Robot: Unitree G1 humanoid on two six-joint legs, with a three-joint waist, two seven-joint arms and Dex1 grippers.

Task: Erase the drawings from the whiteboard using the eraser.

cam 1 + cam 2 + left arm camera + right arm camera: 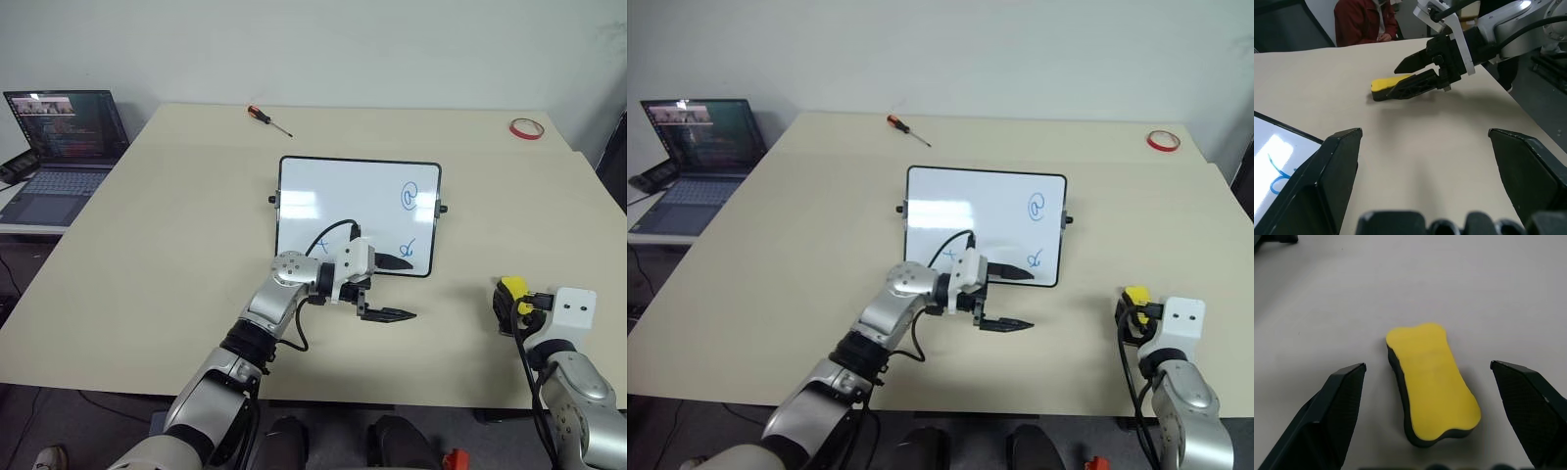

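Left pincer + arm hide whiteboard's near-left corner, a bit of cross drawing.

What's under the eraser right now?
The eraser lies flat on the bare table, yellow face up, between the open right gripper's fingers. Its underside is hidden.

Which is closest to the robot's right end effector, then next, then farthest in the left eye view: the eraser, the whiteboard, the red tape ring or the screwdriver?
From the right end effector:
1. Eraser, right at its fingers.
2. Whiteboard, toward the table's middle.
3. Red tape ring, far right corner.
4. Screwdriver, far edge, left of the board.
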